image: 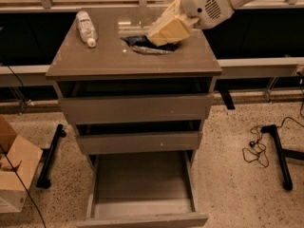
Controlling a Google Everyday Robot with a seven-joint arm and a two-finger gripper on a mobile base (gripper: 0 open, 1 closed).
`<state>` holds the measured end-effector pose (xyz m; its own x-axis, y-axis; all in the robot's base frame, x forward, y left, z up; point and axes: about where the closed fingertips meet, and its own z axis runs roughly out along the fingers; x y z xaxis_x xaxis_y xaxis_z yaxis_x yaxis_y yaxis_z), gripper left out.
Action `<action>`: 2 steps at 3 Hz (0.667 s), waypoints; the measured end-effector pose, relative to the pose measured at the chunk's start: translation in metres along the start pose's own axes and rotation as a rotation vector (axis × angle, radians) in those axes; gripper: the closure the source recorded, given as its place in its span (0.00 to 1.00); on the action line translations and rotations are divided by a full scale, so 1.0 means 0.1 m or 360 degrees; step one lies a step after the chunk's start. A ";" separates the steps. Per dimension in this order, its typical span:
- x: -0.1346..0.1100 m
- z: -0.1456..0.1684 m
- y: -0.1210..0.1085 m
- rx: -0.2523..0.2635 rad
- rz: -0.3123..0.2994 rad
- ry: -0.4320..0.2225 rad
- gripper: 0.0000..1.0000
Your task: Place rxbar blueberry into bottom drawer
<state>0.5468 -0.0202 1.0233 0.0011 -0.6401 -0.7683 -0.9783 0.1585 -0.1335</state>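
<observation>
Gaping bottom drawer point(142, 180), jaws over rxbar point(136, 41)

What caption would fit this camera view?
Gripper holding the rxbar blueberry above the cabinet top; bottom drawer stands open below.

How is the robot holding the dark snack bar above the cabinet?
Probably from above, pinching the rxbar blueberry across its narrow width. It is held in the gripper, above the cabinet top. The gripper hangs right over it, hiding part of it.
</observation>
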 end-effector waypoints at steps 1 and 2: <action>0.01 0.00 0.00 -0.0002 0.0001 0.0001 1.00; 0.18 0.30 0.09 -0.0109 0.0041 0.0038 1.00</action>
<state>0.5448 -0.0075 0.9895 -0.0285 -0.6545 -0.7555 -0.9898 0.1240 -0.0701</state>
